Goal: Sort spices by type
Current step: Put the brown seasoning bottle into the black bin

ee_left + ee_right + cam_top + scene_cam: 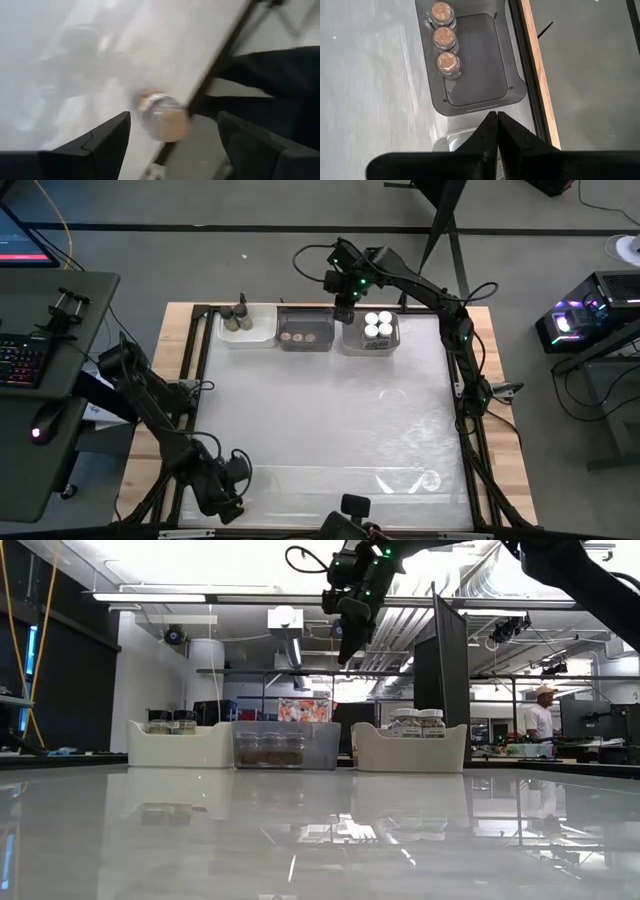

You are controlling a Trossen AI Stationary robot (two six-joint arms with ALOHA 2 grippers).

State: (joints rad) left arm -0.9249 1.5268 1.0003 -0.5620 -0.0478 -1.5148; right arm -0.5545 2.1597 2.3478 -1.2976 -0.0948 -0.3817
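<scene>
Left claw: my left gripper (170,145) sits at the near left corner of the table (330,410), fingers spread wide and holding nothing.
Stray jar: one cork-capped jar (162,116) stands upright just ahead of those fingers, right at the table's dark edge rail (220,65). I judge it the last spice still unsorted.
Step in hand: closing on that jar, as I read it. I should centre it between both fingers before I squeeze, and approach from the table side, because a nudge outward could knock it off the edge.
Middle of table: nothing stands there for me to dodge on the carry.
Right claw: my right gripper (496,131) hangs above the far row of bins, fingers pressed together, empty.
Grey bin: the grey bin (492,75) holds three cork-capped jars (445,37) in a line; that is where I judge the stray belongs.
White-capped jars: four sit in the far-right bin (371,342) as white-capped jars (377,325).
Dark-capped jars: two dark-capped jars (238,315) stand in the far-left white bin (262,333).
</scene>
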